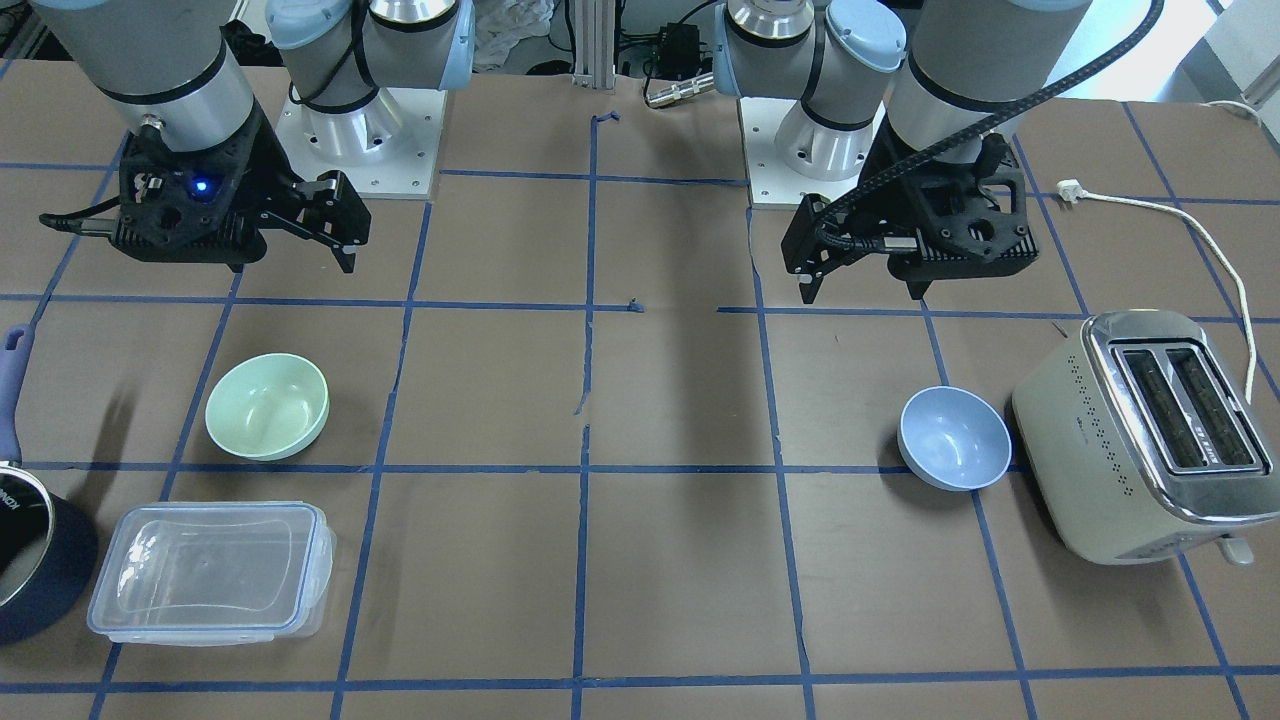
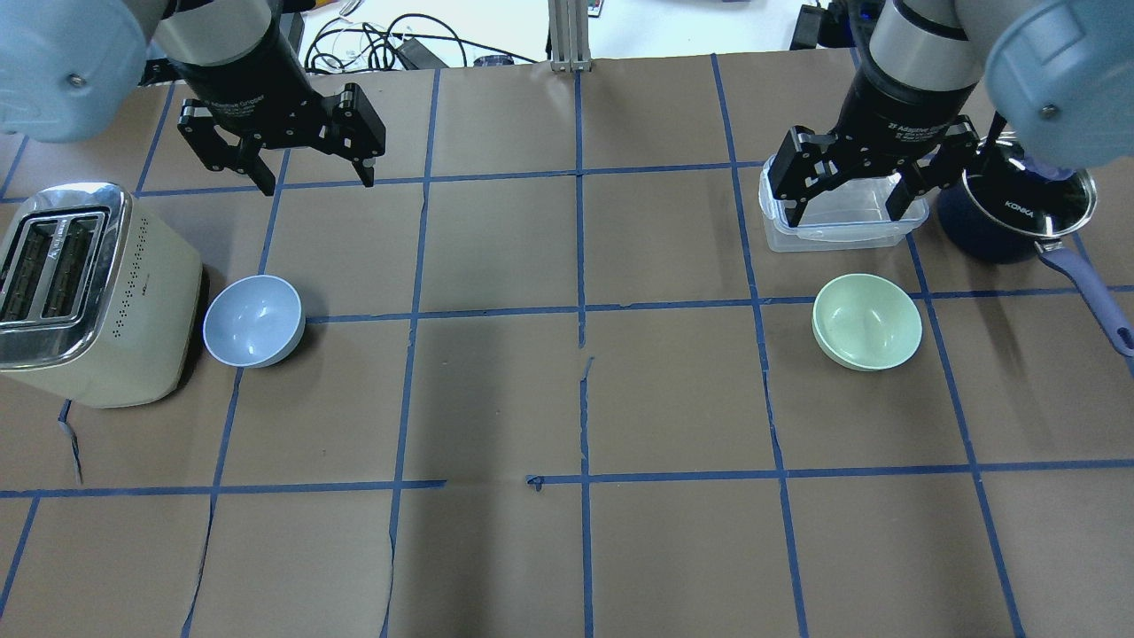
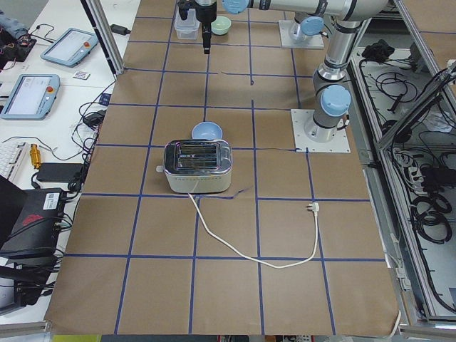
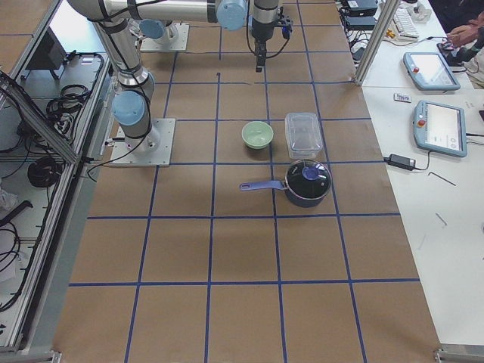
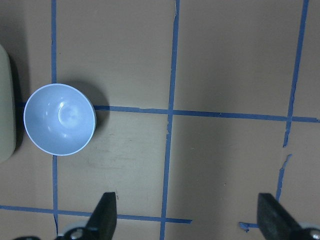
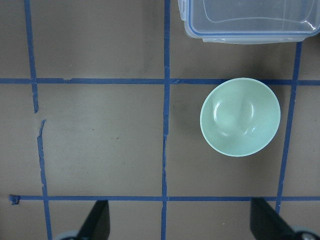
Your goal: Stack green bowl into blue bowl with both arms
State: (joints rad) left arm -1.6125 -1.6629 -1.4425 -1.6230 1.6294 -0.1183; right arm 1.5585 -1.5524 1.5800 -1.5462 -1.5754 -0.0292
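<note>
The green bowl (image 1: 267, 405) stands upright and empty on the table on my right side; it also shows in the overhead view (image 2: 867, 321) and the right wrist view (image 6: 240, 117). The blue bowl (image 1: 954, 438) stands upright and empty on my left side, beside the toaster; it also shows in the overhead view (image 2: 254, 320) and the left wrist view (image 5: 60, 119). My right gripper (image 2: 846, 213) is open and empty, high above the table, away from the green bowl. My left gripper (image 2: 316, 182) is open and empty, high above the table, away from the blue bowl.
A cream toaster (image 2: 80, 292) stands close to the blue bowl, its cord (image 1: 1200, 230) trailing on the table. A clear lidded container (image 1: 210, 570) and a dark navy saucepan (image 2: 1019, 208) stand near the green bowl. Blue tape lines grid the brown table.
</note>
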